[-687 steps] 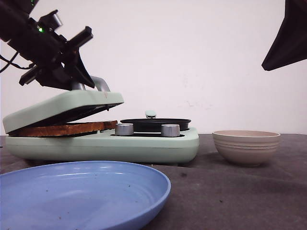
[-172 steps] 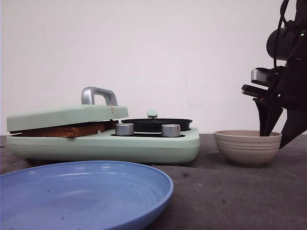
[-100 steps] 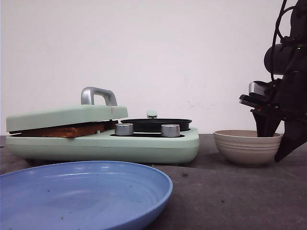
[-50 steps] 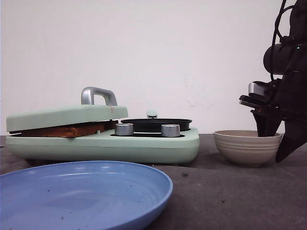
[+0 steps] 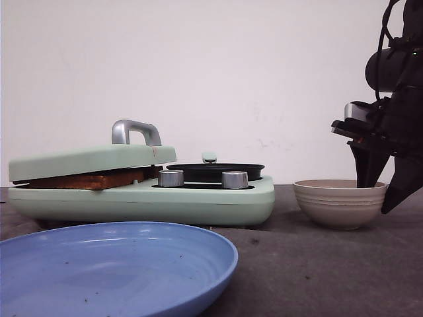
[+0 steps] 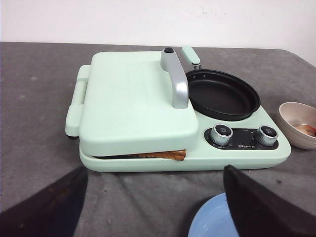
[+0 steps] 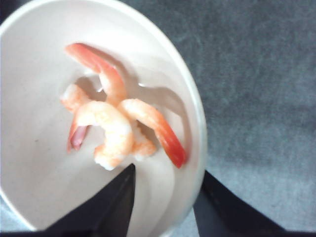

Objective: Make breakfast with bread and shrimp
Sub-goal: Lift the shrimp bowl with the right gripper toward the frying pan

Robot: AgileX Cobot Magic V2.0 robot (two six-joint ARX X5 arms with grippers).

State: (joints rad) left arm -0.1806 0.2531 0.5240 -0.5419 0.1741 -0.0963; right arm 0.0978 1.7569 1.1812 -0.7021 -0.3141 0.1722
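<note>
The bread [image 5: 92, 178] lies under the shut lid of the mint-green breakfast maker [image 5: 198, 201]; only its toasted edge [image 6: 163, 155] shows. The shrimp [image 7: 116, 126] lie in a small heap in the beige bowl [image 5: 338, 203], orange-red and curled. My right gripper [image 7: 168, 170] is open and straddles the bowl's rim [image 7: 195, 123], one finger [image 7: 111, 210] inside just short of the shrimp, the other finger [image 7: 224, 210] outside. In the front view the right gripper [image 5: 375, 195] dips into the bowl. My left gripper [image 6: 158, 207] is open and empty, hanging back above the table before the maker.
A black pan [image 6: 222, 94] with a pale green knob [image 5: 208, 157] sits in the maker's right half, behind two silver dials [image 5: 234, 179]. The lid carries a silver handle [image 5: 132, 129]. A blue plate [image 5: 112, 271] lies at the front. The bowl [image 6: 296, 123] stands right of the maker.
The lid, earlier held up by the left arm, lies shut on the bread and that arm has left the front view. The right arm came down to the bowl and has just risen slightly.
</note>
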